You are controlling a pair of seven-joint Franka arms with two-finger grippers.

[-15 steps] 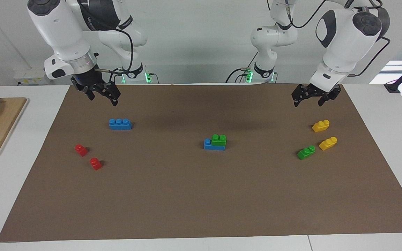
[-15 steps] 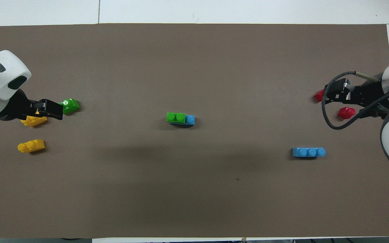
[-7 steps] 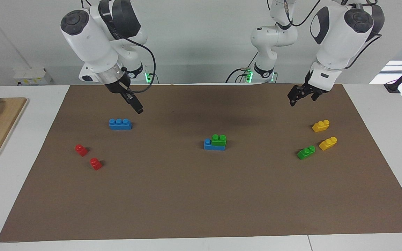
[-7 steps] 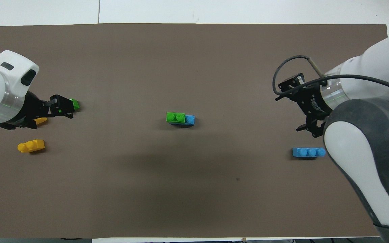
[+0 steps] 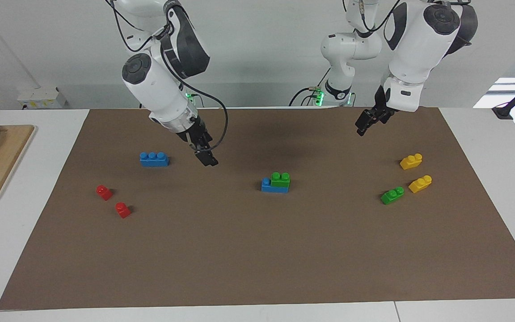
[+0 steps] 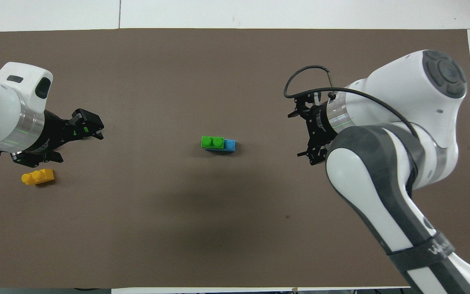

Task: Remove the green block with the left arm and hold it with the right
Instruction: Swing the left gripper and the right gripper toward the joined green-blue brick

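Glossy white arm shells with dark grey joint caps, silver wrist rings, black looping cables, black pincers.

Green block stacked on blue brick, mid-mat.

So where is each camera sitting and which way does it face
Facing view: high across the table, facing the robots; both arms with bases, left gripper, right gripper.
Overhead view: above the robots' end, looking steeply down; arms enter from the left and right sides.
Shared: the green block on a blue brick, mid-mat, half a turn apart.
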